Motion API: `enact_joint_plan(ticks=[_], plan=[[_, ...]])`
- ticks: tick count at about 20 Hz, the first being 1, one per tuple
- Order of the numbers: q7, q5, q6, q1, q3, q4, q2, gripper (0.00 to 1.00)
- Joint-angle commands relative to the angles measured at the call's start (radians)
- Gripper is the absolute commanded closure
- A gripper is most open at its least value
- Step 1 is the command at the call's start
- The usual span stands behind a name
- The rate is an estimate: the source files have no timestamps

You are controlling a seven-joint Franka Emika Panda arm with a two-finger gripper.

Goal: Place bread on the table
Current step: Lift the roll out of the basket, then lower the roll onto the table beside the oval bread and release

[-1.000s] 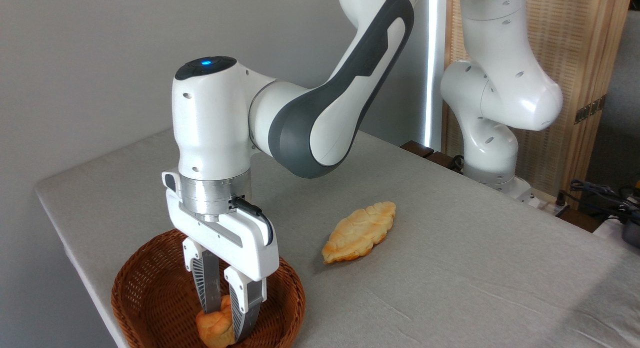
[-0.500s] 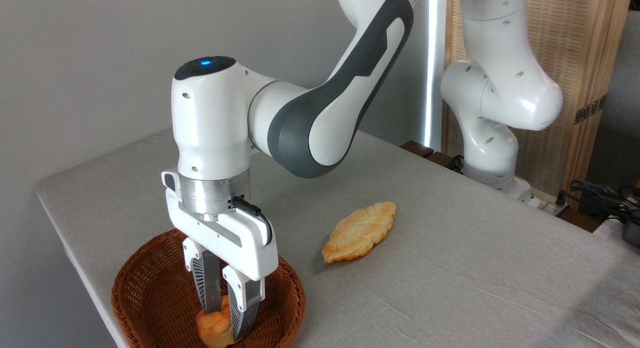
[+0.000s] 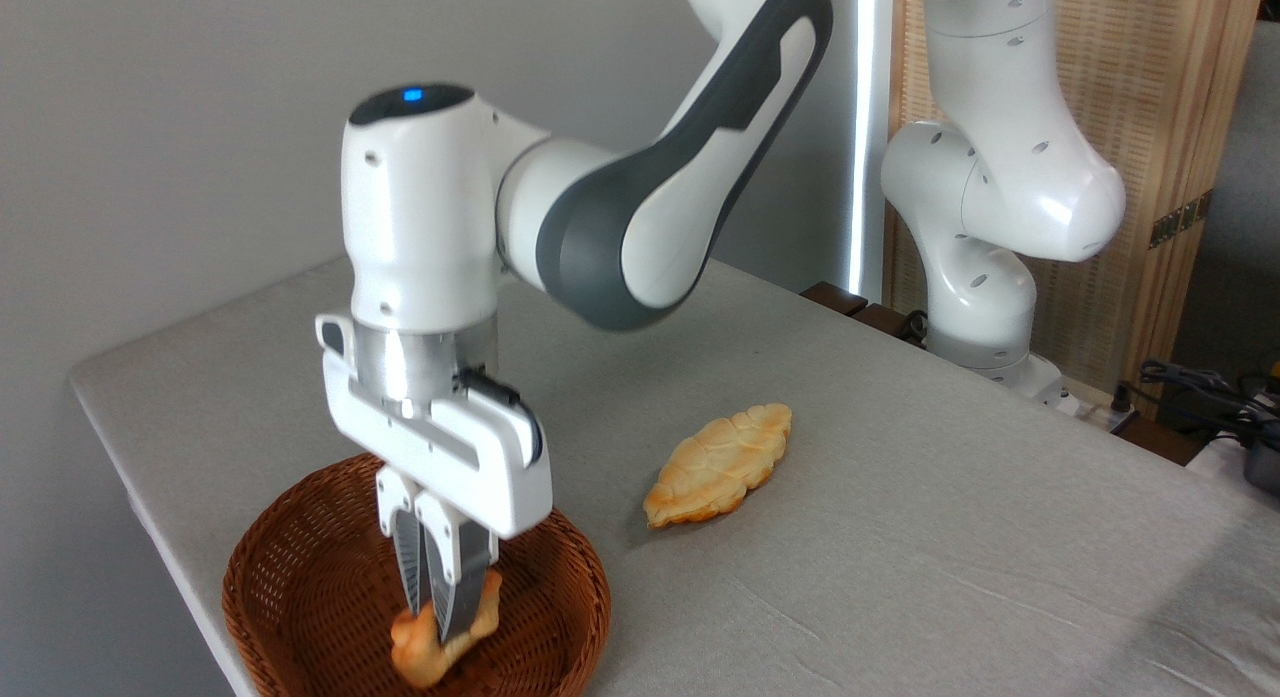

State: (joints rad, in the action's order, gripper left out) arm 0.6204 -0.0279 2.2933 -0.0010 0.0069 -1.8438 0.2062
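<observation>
The bread (image 3: 432,649), a small deep-orange knotted bun, sits squeezed between my fingers on the floor of the brown wicker basket (image 3: 290,597) at the lower left. My gripper (image 3: 438,622) points straight down into the basket and is shut on the bun, its fingers nearly together. The table (image 3: 900,537), covered in light grey cloth, fills the middle and right of the view.
A longer, flat, pale-golden leaf-shaped loaf (image 3: 718,464) lies on the cloth to the right of the basket. The robot's white base (image 3: 985,307) stands at the table's far right edge. Cables and a wooden screen are beyond it.
The fingers have closed tightly on the bun, pinching it thin. The gripper and wrist have risen a little, but the bun is still on the basket floor.
</observation>
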Motion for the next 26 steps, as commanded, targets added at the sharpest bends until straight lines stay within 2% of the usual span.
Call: enact_joint_plan(ticks=[1, 3, 5, 8, 11, 13, 15, 16, 17, 18, 19, 26], plan=[[-0.010, 0.069, -0.145, 0.004, -0.002, -0.005, -0.155, 0.93], [-0.004, 0.106, -0.251, 0.003, -0.002, -0.008, -0.229, 0.93], [0.002, 0.112, -0.384, -0.011, -0.005, -0.014, -0.283, 0.90], [0.031, 0.112, -0.515, -0.077, -0.002, -0.061, -0.349, 0.88], [0.053, 0.111, -0.506, -0.172, 0.005, -0.205, -0.424, 0.77], [0.059, 0.109, -0.486, -0.224, 0.007, -0.264, -0.430, 0.67], [0.058, 0.106, -0.456, -0.255, 0.005, -0.301, -0.430, 0.28], [0.058, 0.106, -0.442, -0.263, 0.005, -0.316, -0.429, 0.15], [0.058, 0.103, -0.425, -0.273, 0.005, -0.331, -0.429, 0.09], [0.058, 0.103, -0.407, -0.275, 0.004, -0.353, -0.427, 0.07], [0.058, 0.102, -0.390, -0.275, 0.001, -0.370, -0.427, 0.01], [0.059, 0.097, -0.387, -0.275, 0.001, -0.402, -0.423, 0.00]])
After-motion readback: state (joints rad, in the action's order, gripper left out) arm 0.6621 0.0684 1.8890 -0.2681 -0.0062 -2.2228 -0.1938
